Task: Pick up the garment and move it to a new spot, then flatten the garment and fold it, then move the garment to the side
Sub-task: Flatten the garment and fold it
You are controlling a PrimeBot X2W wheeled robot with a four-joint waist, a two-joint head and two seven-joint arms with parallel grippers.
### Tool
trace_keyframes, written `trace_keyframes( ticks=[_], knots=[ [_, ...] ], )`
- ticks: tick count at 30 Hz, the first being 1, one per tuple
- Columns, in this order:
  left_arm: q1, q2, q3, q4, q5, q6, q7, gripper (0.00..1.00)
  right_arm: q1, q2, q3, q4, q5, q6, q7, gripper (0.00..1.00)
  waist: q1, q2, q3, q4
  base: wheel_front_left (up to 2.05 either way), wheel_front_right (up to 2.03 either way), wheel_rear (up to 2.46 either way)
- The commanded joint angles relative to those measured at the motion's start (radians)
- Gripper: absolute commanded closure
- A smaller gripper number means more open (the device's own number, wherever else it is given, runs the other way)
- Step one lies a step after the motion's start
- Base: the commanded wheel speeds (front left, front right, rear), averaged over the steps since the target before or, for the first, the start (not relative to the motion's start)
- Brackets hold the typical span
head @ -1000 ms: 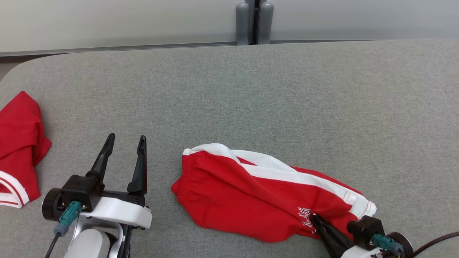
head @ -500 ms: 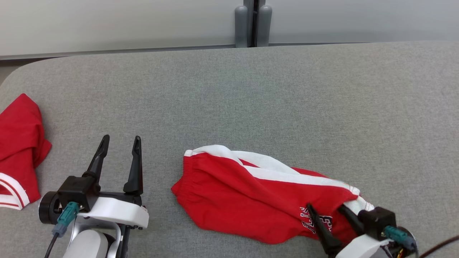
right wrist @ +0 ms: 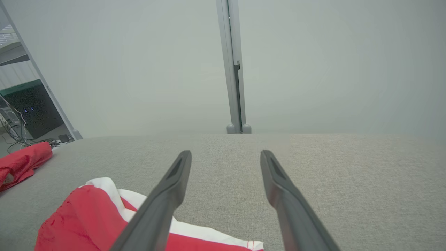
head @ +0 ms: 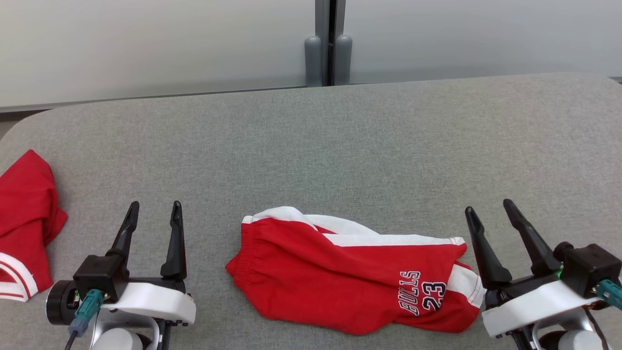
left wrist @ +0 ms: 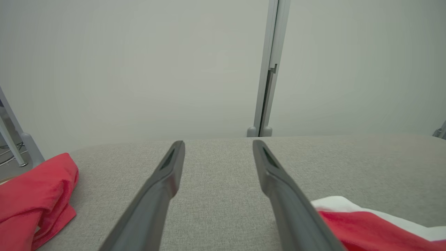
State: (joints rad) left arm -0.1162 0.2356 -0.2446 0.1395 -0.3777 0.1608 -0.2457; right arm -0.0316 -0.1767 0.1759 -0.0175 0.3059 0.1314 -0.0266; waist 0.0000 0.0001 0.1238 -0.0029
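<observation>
The garment (head: 340,277), red shorts with white side stripes and "BULLS 23" print, lies folded over and rumpled on the grey table, near the front edge at the centre. Its white-edged end shows in the left wrist view (left wrist: 369,223) and its red and white cloth in the right wrist view (right wrist: 87,216). My left gripper (head: 151,209) stands open to the left of the garment, nothing between its fingers. My right gripper (head: 488,205) stands open just right of the garment's printed end, apart from the cloth and holding nothing.
A second red garment (head: 24,218) with white trim lies bunched at the table's left edge, also in the left wrist view (left wrist: 35,198). The grey padded table (head: 340,146) stretches back to a pale wall with a grey post (head: 328,53).
My right gripper has opened, let go of the garment's printed end and drawn back to the right. The garment has settled flatter. The head camera has tilted a little.
</observation>
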Motion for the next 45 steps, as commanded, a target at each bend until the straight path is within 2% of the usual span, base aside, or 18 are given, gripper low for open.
trace_keyframes(
  ticks=[1,16,25,29,32,39,45],
  knots=[
    [0.010,0.008,0.001,-0.004,0.000,0.008,0.004,0.00,-0.006,0.002,-0.009,-0.015,-0.003,-0.001,-0.004,0.00,0.0000,-0.0001,-0.009,-0.004,0.00,0.00,0.00],
    [0.061,0.027,-0.009,-0.039,-0.015,0.022,0.050,0.00,0.044,0.033,-0.037,-0.063,-0.007,-0.001,0.018,0.00,0.0000,-0.0001,-0.046,-0.019,0.00,0.00,0.00],
    [0.031,0.032,-0.035,-0.040,-0.010,0.010,0.082,0.00,0.035,0.035,-0.030,-0.053,-0.004,-0.001,0.019,0.00,0.0000,-0.0001,-0.043,-0.018,0.00,0.00,0.00],
    [-0.007,0.023,-0.065,-0.029,-0.012,-0.012,0.113,0.00,0.028,0.034,-0.029,-0.054,-0.003,-0.001,0.020,0.00,0.0000,-0.0001,-0.029,-0.021,0.00,0.00,0.00],
    [-0.064,0.009,-0.097,0.001,-0.032,-0.049,0.166,0.00,0.014,0.033,-0.025,-0.056,-0.004,-0.001,0.019,0.00,0.0000,-0.0001,-0.008,-0.027,0.00,0.00,0.00],
    [-0.205,-0.035,-0.152,0.160,-0.093,-0.124,0.335,0.00,-0.013,0.034,-0.013,-0.047,0.000,-0.001,0.015,0.00,0.0000,-0.0001,0.051,-0.051,0.00,0.00,0.00],
    [-0.247,-0.051,-0.144,0.283,-0.150,-0.144,0.414,0.00,-0.015,0.040,-0.017,-0.028,0.008,-0.001,0.004,0.00,0.0000,-0.0001,0.076,-0.068,0.00,0.00,0.00]
  ],
)
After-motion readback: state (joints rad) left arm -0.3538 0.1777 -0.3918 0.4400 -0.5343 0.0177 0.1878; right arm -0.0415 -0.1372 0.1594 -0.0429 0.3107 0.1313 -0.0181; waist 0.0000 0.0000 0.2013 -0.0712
